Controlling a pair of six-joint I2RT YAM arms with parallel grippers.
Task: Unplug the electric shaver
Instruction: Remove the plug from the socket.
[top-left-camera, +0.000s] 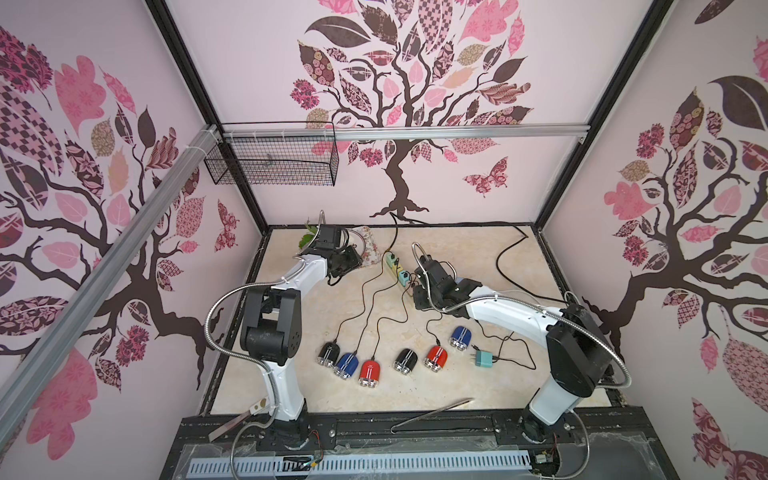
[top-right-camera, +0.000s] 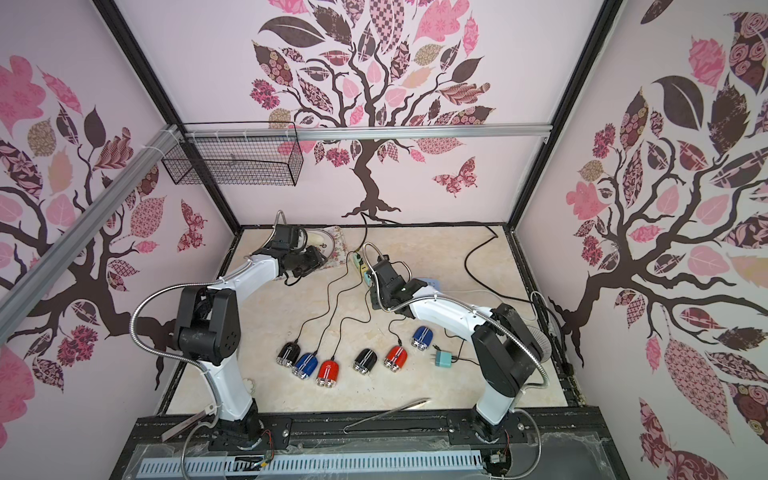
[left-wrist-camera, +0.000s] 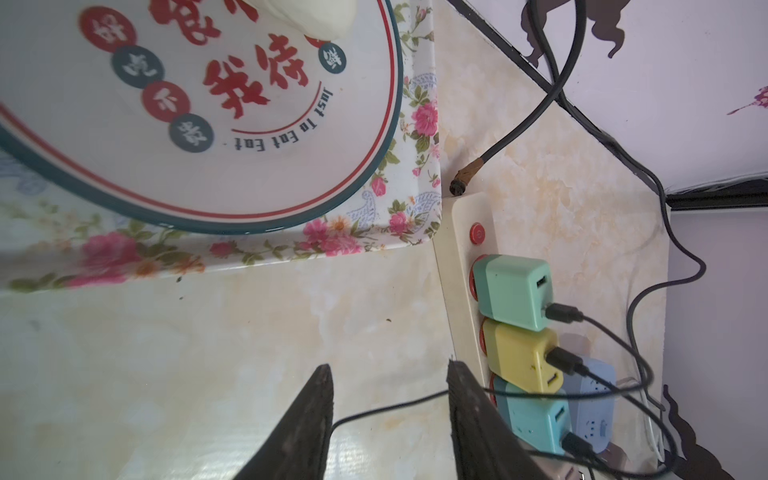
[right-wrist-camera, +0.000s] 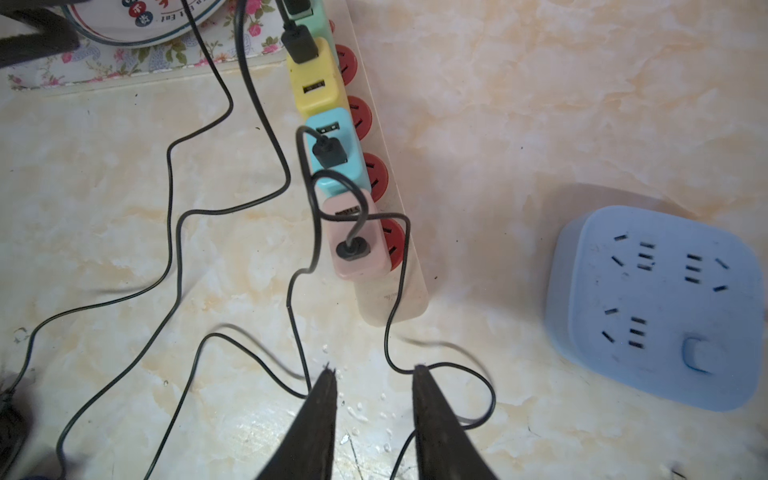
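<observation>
Both empty, left pincer (left-wrist-camera: 389, 365) and right pincer (right-wrist-camera: 375, 369) parted, near power strip (right-wrist-camera: 411, 297)

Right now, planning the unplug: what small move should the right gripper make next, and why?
Probably ease the right gripper forward to straddle the pink adapter, plugged into the power strip: the jaws stand open, empty, just short of it.

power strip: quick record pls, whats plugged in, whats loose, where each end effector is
power strip: cream, red sockets, on the table
plugged in: green adapter, yellow adapter, cyan adapter, pink adapter, each with a cable
loose: teal adapter lying near a blue shaver
left end effector: open, empty, beside the strip
right end effector: open, empty, short of the pink adapter
</observation>
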